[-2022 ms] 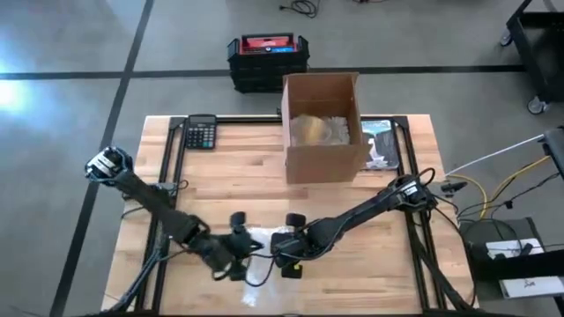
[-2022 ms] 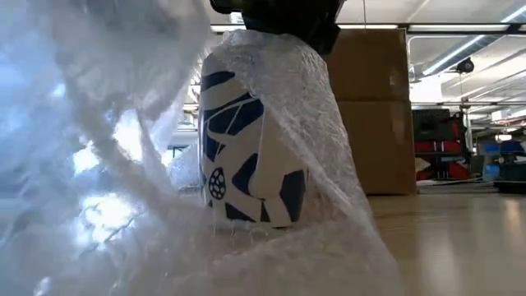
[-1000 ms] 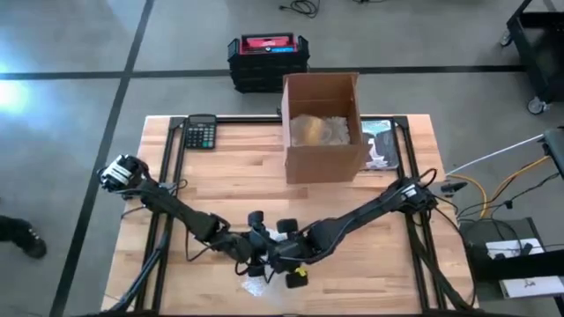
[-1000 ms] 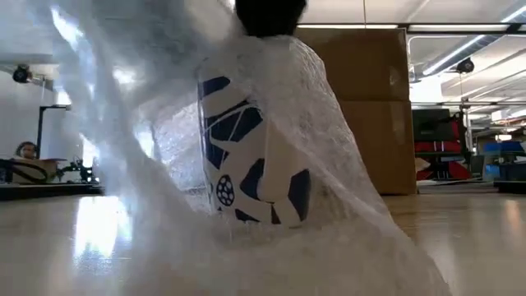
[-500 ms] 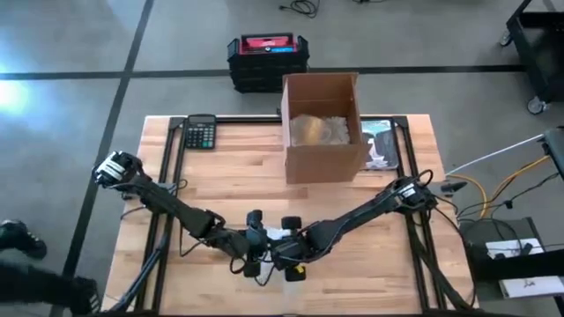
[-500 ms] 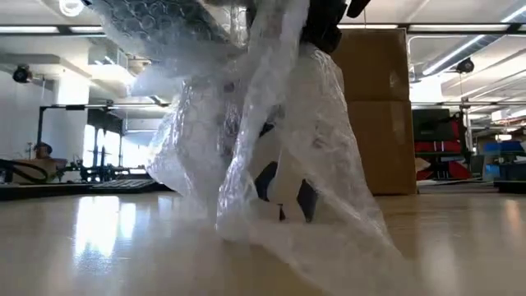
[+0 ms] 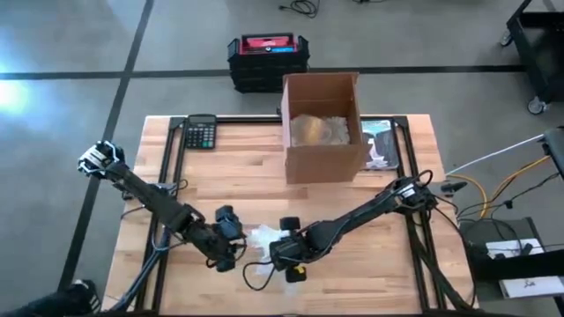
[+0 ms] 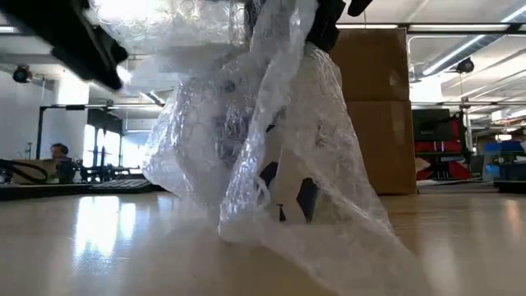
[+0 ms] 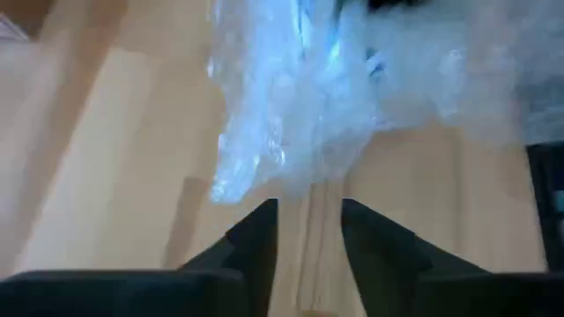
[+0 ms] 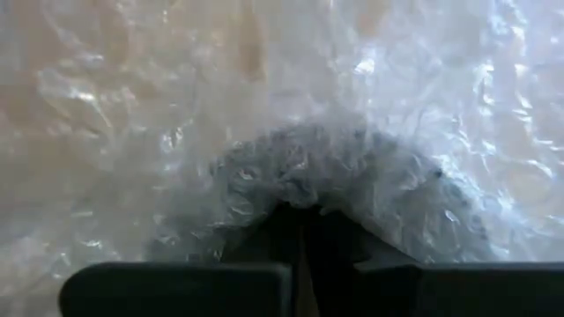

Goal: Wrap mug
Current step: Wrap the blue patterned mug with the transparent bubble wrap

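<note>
On the bench (image 7: pixel 352 211), bubble wrap (image 8: pixel 271 164) tents over the mug (image 8: pixel 283 193) near the front edge. Right pincer (image 7: pixel 284 251) is clamped on the wrap above it — left pincer (image 9: pixel 307 220) is apart, just beside. Best regrip the loose flap low, pulling snug.

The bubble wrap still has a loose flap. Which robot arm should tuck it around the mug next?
Probably the left. The left gripper is open and empty right beside the loose bubble wrap. The right gripper is shut on the wrap over the mug, steadying it.
</note>
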`<state>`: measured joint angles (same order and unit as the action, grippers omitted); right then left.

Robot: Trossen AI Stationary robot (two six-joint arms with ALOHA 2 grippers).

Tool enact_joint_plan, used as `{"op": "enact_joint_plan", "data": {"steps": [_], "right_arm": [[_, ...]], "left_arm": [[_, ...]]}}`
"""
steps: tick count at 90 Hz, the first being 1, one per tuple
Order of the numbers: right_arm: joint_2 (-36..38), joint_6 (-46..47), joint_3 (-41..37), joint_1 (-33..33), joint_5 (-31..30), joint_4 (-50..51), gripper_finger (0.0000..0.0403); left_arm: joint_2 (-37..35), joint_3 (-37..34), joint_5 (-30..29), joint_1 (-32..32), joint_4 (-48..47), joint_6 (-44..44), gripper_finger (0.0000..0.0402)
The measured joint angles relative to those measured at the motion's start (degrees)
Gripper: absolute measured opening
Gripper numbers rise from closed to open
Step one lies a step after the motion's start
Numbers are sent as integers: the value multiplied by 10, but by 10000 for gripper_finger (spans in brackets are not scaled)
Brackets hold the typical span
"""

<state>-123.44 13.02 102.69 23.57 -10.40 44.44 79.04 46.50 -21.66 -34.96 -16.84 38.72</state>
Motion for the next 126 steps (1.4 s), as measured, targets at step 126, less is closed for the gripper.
{"op": "enact_joint_plan", "data": {"steps": [126], "right_arm": [[24, 9, -13, 5, 14, 16, 2]], "left_arm": [[162, 44, 18, 56, 318, -196, 1]]}}
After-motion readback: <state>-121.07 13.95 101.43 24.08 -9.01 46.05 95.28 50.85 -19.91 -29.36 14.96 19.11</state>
